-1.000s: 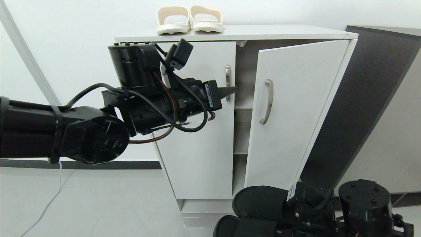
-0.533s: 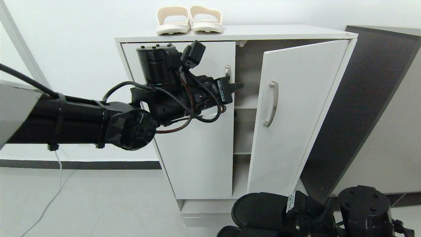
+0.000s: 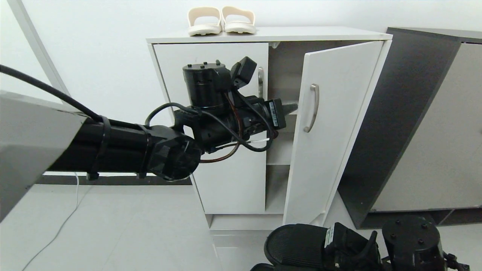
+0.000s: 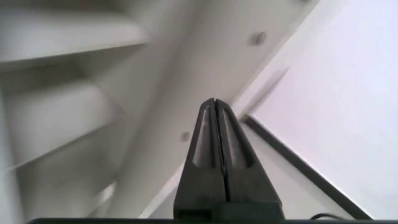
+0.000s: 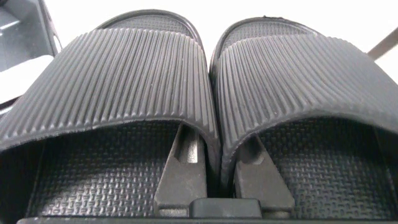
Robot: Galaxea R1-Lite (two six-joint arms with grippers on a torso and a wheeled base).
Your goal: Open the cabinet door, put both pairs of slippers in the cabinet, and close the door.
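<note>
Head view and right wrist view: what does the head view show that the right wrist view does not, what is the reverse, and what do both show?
Head view, not right wrist view: the white cabinet with its right door ajar, cream slippers on top, and the left hand, shut, at the gap between the doors. Right wrist view, not head view: the right hand with one finger inside each slipper, their adjoining side walls between the fingers. Both: the black slippers, low in front of the cabinet.
</note>
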